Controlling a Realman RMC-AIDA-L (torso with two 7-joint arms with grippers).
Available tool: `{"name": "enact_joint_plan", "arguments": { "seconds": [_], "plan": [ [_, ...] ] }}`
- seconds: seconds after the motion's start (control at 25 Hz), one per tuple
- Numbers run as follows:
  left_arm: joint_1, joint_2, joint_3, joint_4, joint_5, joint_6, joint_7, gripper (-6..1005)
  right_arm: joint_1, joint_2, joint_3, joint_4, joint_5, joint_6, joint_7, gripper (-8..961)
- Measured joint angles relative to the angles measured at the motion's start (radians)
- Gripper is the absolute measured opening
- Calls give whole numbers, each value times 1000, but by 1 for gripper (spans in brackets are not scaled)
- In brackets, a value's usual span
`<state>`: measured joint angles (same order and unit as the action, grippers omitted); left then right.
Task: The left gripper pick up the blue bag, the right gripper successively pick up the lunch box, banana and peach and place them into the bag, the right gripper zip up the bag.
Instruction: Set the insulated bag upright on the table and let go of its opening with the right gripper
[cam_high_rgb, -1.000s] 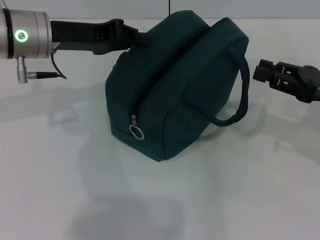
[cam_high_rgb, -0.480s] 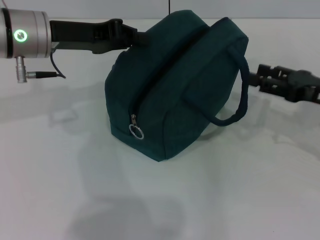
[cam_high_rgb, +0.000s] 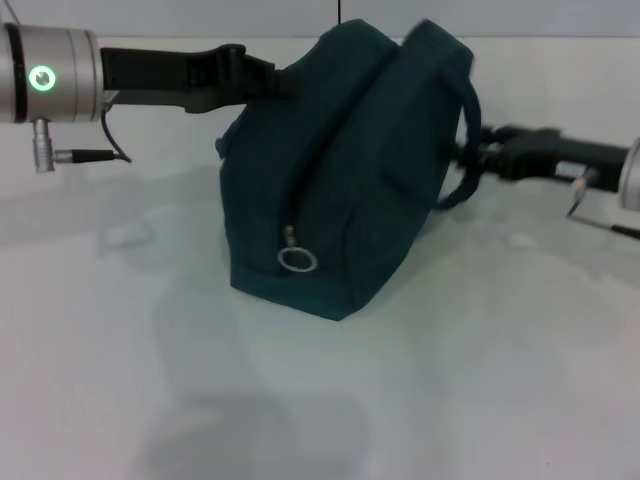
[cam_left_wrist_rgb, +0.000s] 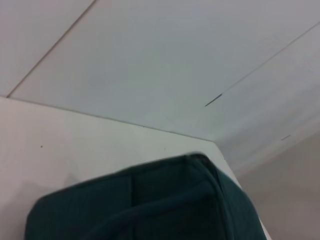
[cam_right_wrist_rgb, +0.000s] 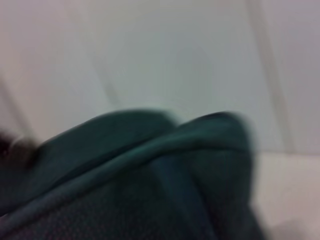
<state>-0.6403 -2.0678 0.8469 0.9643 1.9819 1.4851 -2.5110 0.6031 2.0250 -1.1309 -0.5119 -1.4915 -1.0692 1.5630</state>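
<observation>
The blue bag (cam_high_rgb: 340, 170) stands on the white table (cam_high_rgb: 120, 330), its zipper with the silver ring pull (cam_high_rgb: 297, 261) facing me. My left gripper (cam_high_rgb: 285, 80) reaches in from the left and is shut on the bag's upper left edge, with its tips hidden by the fabric. From the right, my right gripper (cam_high_rgb: 478, 158) touches the bag's loop handle (cam_high_rgb: 468, 140). Both wrist views show the blue bag (cam_left_wrist_rgb: 150, 205) (cam_right_wrist_rgb: 130, 180) close up and no fingers. The lunch box, banana and peach are out of view.
A wall with thin seams (cam_left_wrist_rgb: 215, 100) rises behind the table's far edge (cam_left_wrist_rgb: 100, 117). The white table surface stretches in front of the bag and to both sides.
My right gripper has moved left from open space to the bag's handle. The bag has turned and stands more upright, with the ring pull shifted right. The left arm has stayed put.
</observation>
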Motion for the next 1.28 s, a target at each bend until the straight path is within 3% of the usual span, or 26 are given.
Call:
{"name": "enact_joint_plan", "arguments": {
  "seconds": [0.12, 0.32, 0.52, 0.84, 1.28],
  "plan": [
    [18, 0, 0, -2, -2, 1, 1, 80, -45, -1, 1, -25, 136, 35, -59, 708],
    [31, -3, 0, -60, -30, 11, 29, 82, -150, 1, -7, -76, 443, -58, -279, 708],
    [37, -6, 0, -180, -94, 40, 102, 84, -174, 2, -10, -45, 594, -182, -440, 708],
    [93, -16, 1, -218, -208, 111, 171, 88, -168, -5, -17, -42, 604, -333, -474, 708],
    [128, -19, -2, -339, -294, 136, 332, 93, -173, -11, -63, 22, 510, -266, -403, 708]
  ]
}}
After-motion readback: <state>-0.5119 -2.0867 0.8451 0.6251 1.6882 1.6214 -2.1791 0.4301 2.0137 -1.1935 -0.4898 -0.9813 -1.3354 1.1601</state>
